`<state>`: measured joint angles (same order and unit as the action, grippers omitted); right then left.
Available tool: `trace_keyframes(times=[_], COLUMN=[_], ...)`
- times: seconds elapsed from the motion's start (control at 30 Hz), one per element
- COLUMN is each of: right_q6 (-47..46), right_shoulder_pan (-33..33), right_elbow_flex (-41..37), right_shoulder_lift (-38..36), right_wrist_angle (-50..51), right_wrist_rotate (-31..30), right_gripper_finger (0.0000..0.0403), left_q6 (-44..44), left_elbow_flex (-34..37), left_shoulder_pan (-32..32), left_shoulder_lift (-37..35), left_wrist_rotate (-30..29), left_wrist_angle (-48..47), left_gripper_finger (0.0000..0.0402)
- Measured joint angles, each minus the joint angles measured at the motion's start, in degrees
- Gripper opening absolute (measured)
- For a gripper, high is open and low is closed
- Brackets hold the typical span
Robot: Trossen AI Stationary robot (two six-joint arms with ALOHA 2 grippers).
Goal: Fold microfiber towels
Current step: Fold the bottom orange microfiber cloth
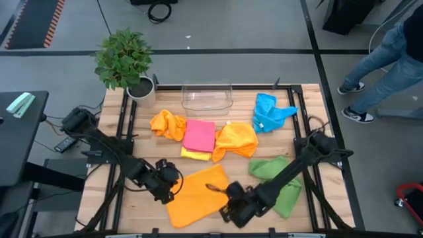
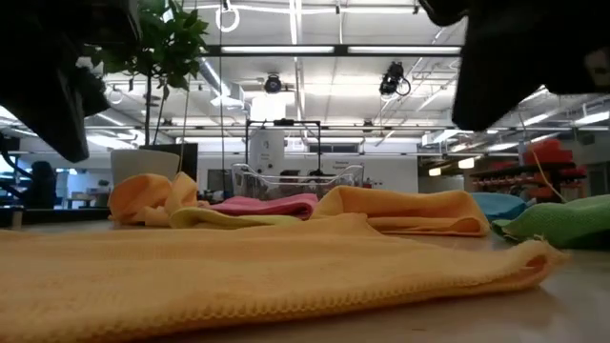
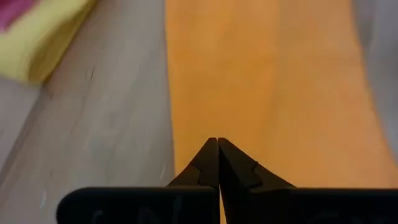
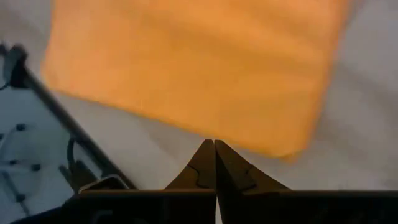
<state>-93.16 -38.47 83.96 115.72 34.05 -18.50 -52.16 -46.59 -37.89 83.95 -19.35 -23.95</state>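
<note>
My left tool [image 1: 173, 188] and right tool [image 1: 228, 210] are both clenched empty, flanking the flat orange microfiber towel [image 1: 195, 195] spread at the near edge of the wooden bench [image 1: 142, 211], the left one at its edge.

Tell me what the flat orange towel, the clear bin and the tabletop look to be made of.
Flat orange towel: soft, matte knit cloth; the low view shows a fine looped weave, likely microfiber.
Clear bin: transparent, glossy, probably rigid plastic; the table shows through it.
Tabletop: pale wood with visible grain, or a wood-look laminate.
</note>
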Motion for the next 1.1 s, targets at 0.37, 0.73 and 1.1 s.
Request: trace_keyframes(times=[0.37, 0.73, 1.1], right_q6=[-6.9, -0.5, 7.9], right_shoulder_pan=[1.2, 7.8, 4.1], right_elbow_flex=[-0.2, -1.1, -1.1], right_shoulder_lift=[5.5, 5.1, -6.3], right_wrist_angle=[5.9, 16.8, 1.1], right_wrist_rotate=[-0.5, -2.4, -9.2], right_gripper_finger=[0.0000, 0.0000, 0.0000], left_q6=[1.0, -9.5, 17.7], left_elbow_flex=[5.3, 11.4, 3.1], left_shoulder_pan=[-0.6, -5.1, -6.3], left_shoulder_lift=[2.1, 2.3, -2.2], left_wrist_rotate=[2.9, 2.8, 2.0], left_wrist_angle=[3.2, 11.0, 8.9], left_gripper_finger=[0.0007, 0.0012, 0.0014])
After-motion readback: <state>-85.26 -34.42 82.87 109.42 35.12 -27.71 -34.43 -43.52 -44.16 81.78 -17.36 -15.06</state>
